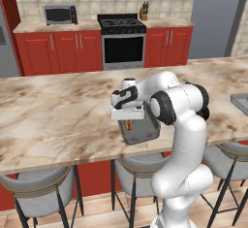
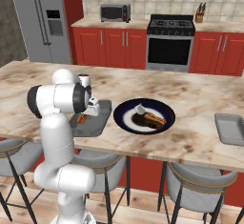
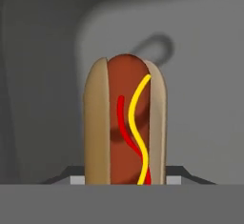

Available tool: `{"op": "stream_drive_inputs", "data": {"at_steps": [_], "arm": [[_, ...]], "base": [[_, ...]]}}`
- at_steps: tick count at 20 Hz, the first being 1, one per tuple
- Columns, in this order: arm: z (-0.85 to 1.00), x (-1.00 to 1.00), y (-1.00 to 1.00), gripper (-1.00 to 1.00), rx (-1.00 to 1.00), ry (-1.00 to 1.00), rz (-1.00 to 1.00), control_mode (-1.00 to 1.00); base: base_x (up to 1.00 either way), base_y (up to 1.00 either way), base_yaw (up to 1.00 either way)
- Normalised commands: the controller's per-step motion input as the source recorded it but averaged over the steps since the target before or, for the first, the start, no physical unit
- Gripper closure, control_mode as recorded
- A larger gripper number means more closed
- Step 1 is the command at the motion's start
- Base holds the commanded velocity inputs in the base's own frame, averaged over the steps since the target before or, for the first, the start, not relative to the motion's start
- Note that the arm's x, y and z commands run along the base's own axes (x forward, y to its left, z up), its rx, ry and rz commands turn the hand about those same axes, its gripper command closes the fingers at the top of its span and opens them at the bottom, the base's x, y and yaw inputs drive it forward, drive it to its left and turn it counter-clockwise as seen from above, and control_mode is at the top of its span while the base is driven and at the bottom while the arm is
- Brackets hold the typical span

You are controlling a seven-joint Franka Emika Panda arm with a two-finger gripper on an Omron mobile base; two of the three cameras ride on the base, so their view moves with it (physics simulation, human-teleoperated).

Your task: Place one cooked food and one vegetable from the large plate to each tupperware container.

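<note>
Hot dog (image 3: 125,123) is seen closest in the hand view, bun upright between the finger tips, red and yellow lines along the sausage. Tool (image 1: 129,120) is clenched on the hot dog, low over the near tupperware container (image 1: 143,134), just above its grey floor. Second tupperware container (image 2: 231,128) sits on the counter (image 1: 53,120) well apart, beyond the large plate (image 2: 144,116). Large plate lies just beside the near container, with food left on it.

Step judged: setting the cooked food down. Hot dog is best lowered until resting on the tub floor, then released, clear of the walls.

Finger tips are hidden by the bun. Remaining plate items are too small to name.
</note>
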Motion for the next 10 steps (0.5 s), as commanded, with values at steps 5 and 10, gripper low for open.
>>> {"op": "stream_drive_inputs", "data": {"at_steps": [5,10], "arm": [[0.00,-0.02,0.00,-1.00,0.00,0.00,0.00,-1.00],[0.37,-0.17,-0.15,-1.00,0.00,-0.03,0.00,-1.00]], "base": [[0.00,0.00,0.00],[0.00,0.00,0.00]]}}
